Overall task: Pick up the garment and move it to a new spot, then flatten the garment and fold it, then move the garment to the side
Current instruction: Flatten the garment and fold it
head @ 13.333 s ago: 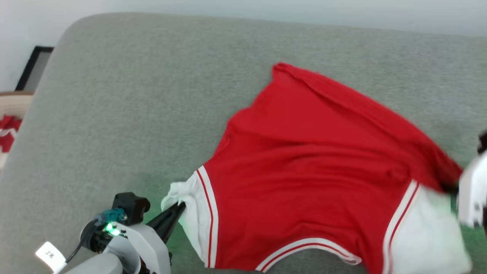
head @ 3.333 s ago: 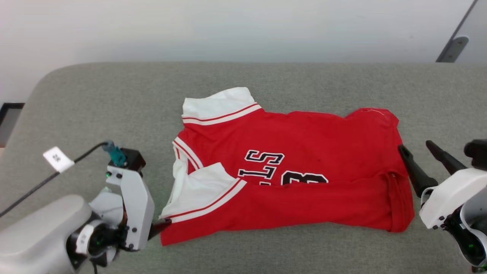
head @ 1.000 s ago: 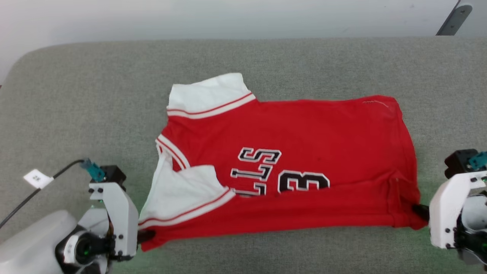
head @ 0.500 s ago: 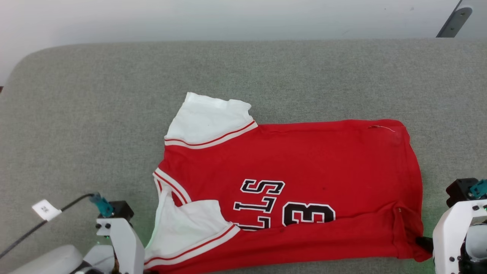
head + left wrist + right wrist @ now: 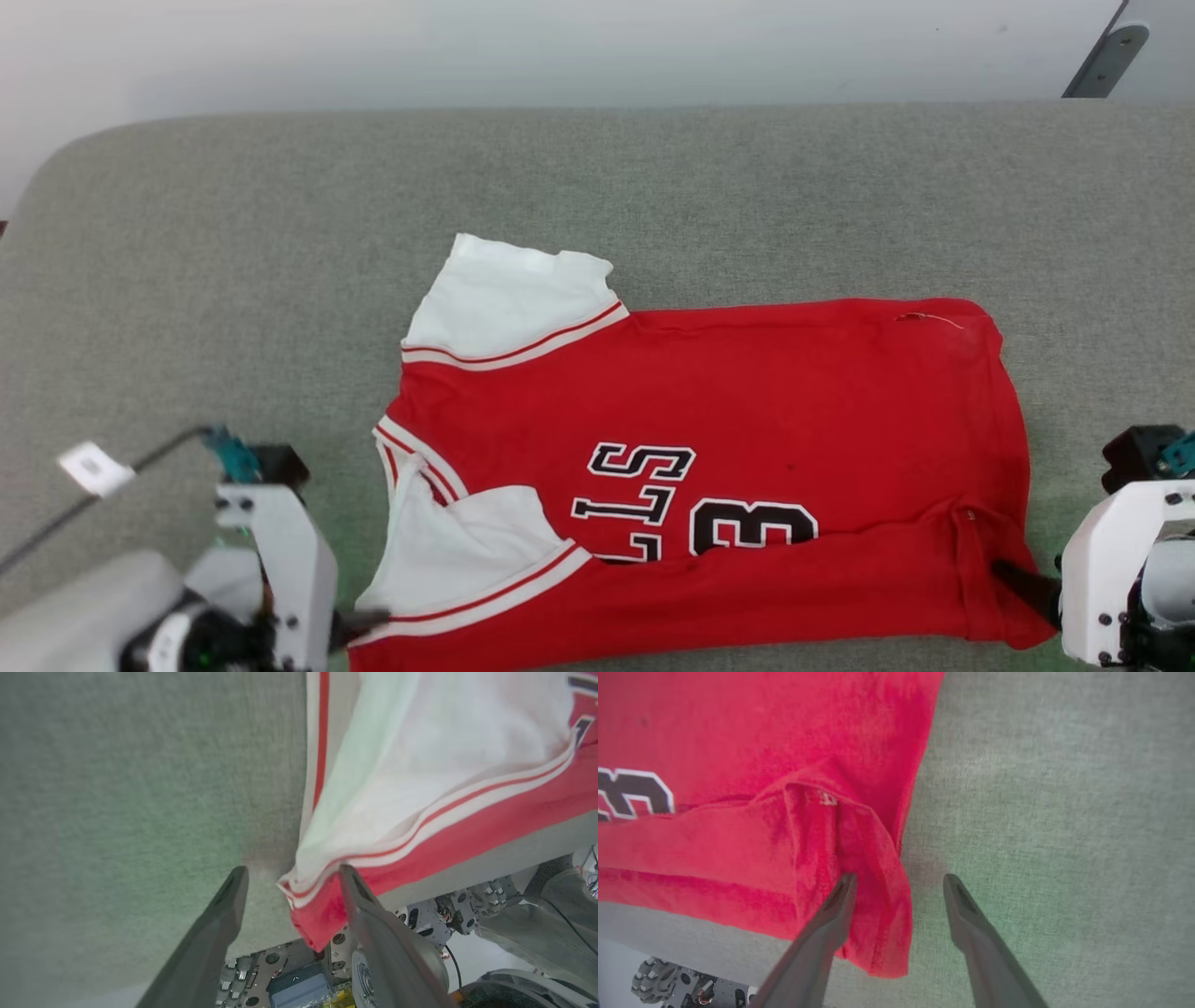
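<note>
Head view: garment point(image 5: 747, 401) lies flat, partly folded, lettering up, at the worktop's point(image 5: 233, 261) near edge.
Left wrist view: left end effector point(image 5: 293, 873) wide open, straddling the garment's near-left corner, holding nothing.
Right wrist view: right end effector point(image 5: 900, 878) wide open around the near-right hem corner; possibly touching cloth.

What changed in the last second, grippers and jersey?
The left gripper and right gripper, which were shut on the near corners of the red jersey, dragged it toward the robot over the grey cushion, then opened and let go. The jersey's near-edge fold is unchanged.
</note>
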Motion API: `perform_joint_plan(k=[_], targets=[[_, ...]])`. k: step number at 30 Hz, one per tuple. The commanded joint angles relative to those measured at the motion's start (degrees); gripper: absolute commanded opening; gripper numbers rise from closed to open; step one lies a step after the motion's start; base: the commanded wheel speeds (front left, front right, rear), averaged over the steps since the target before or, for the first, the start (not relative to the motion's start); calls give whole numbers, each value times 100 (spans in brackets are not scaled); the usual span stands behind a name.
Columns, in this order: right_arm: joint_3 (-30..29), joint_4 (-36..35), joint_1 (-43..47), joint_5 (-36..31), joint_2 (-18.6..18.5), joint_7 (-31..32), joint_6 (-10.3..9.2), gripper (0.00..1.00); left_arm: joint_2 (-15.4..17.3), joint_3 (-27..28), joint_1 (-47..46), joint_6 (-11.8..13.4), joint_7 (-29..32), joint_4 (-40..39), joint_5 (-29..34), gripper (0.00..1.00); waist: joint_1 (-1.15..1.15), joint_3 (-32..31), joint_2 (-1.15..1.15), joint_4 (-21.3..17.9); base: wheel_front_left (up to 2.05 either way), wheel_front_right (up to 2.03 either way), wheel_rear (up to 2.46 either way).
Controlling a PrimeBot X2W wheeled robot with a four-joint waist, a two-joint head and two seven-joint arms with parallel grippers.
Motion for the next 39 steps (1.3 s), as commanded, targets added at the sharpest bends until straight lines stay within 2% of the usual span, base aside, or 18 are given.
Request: perform_joint_plan(k=[1, 7, 11, 17, 21, 26, 31, 39], targets=[[-78, -71, -16, -39, 68, -58, -9, 100, 85, 64, -173, 18, 40, -66, 73, 100, 0, -13, 0, -24, 0, 0, 0], [-304, -519, -106, -125, 248, -373, -9, 100, 353, 307, -770, 36, 251, -298, 240, 100, 0, 39, 0, -146, 0, 0, 0], [-284, -865, -262, -192, 380, -1033, -9, 100, 361, 524, -1208, -94, 141, -180, 423, 100, 0, 165, 0, -296, 0, 0, 0], [129, -1172, -703, -456, 391, -2868, -9, 100, 187, 763, -1906, -512, -183, 382, 899, 100, 0, 511, 0, -584, 0, 0, 0], [456, -1046, -1005, -683, 353, -4064, -9, 100, -1, 817, -2303, -812, -365, 878, 1184, 100, 0, 755, 0, -781, 0, 0, 0], [724, -795, -1251, -937, 400, -5196, -9, 100, -254, 860, -2754, -1123, -600, 1545, 1491, 100, 0, 1015, 0, -967, 0, 0, 0], [880, -530, -1397, -1066, 489, -5771, -9, 100, -522, 874, -3092, -1400, -577, 2118, 1545, 100, 0, 1226, 0, -1081, 0, 0, 0], [1003, -180, -1580, -1021, 580, -5940, -9, 100, -788, 677, -3463, -1690, -123, 2893, 1638, 100, 0, 1480, 0, -1216, 0, 0, 0]])
